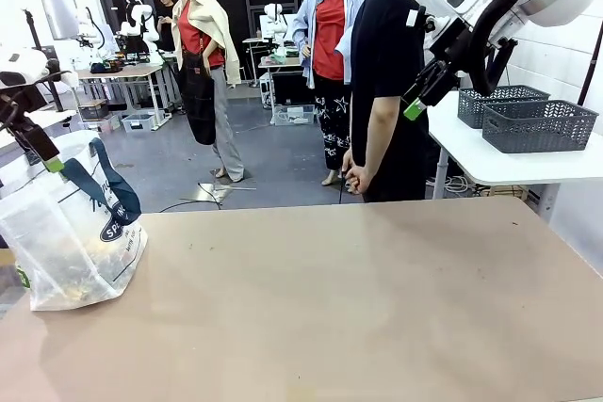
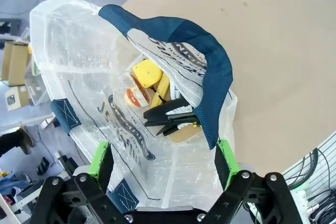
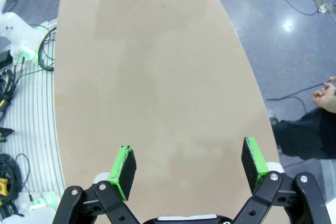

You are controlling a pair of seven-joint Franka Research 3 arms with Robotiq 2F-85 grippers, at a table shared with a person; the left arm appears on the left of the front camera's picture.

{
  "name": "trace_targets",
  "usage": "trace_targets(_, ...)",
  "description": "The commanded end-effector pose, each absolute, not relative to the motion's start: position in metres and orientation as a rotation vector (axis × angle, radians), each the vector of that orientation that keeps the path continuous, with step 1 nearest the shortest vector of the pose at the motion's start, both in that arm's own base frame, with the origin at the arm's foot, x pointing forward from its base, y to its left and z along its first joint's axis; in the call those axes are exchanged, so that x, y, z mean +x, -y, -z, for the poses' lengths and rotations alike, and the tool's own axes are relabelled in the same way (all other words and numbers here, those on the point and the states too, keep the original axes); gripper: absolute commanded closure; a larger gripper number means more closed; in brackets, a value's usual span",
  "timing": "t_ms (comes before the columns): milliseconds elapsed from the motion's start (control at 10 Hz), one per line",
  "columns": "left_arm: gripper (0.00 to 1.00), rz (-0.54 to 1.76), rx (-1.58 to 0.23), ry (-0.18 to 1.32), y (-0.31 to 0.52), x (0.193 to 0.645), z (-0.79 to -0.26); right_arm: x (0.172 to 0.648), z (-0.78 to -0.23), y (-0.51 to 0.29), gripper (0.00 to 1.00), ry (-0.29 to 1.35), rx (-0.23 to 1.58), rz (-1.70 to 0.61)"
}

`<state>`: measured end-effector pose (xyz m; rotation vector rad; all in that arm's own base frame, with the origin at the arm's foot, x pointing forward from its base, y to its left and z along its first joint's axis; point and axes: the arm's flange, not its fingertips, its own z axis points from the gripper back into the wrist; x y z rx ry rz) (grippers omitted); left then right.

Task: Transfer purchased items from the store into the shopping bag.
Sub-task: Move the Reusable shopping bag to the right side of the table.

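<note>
The shopping bag (image 1: 71, 247), clear plastic with navy straps and lettering, stands on the table's left side. From above, the shopping bag (image 2: 79, 66) lies open, and inside it are purchased items: a round yellow disc (image 2: 137, 98), a yellow packet (image 2: 147, 72) and a flat brown box (image 2: 185, 134). My left gripper (image 2: 163, 163) hangs open just above the bag's mouth, holding nothing; it is also at the far left (image 1: 45, 155). My right gripper (image 3: 189, 163) is open and empty, raised high at the right (image 1: 422, 96) over bare table. Two dark grey lattice baskets (image 1: 539, 125) stand on a side table; I cannot tell which is the store.
A person in a black shirt (image 1: 386, 82) stands at the table's far edge with hands clasped low; one hand (image 3: 325, 95) appears beside the table. The white side table (image 1: 490, 162) is beyond the right corner. The brown tabletop (image 1: 339, 298) is bare right of the bag.
</note>
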<state>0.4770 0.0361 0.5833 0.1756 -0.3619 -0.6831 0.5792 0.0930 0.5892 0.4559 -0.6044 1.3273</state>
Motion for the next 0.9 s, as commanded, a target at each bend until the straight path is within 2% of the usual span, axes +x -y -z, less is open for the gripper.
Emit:
trace_targets(0, 0.0, 0.802, 0.122, 0.37, -0.033, 0.481, -0.589, 0.575, -0.586, -0.092, 0.0, 0.589, 0.44, -1.338)
trace_targets(400, 0.0, 1.197, -0.122, 0.408, -0.017, 0.506, -0.59, 0.575, -0.586, -0.092, 0.0, 0.589, 0.44, -1.338)
trace_targets(600, 0.0, 1.455, -0.334, 0.439, -0.005, 0.51, -0.591, 0.575, -0.586, -0.092, 0.0, 0.589, 0.44, -1.338)
trace_targets(800, 0.0, 1.627, -0.391, 0.524, 0.009, 0.515, -0.588, 0.575, -0.586, -0.092, 0.0, 0.589, 0.44, -1.338)
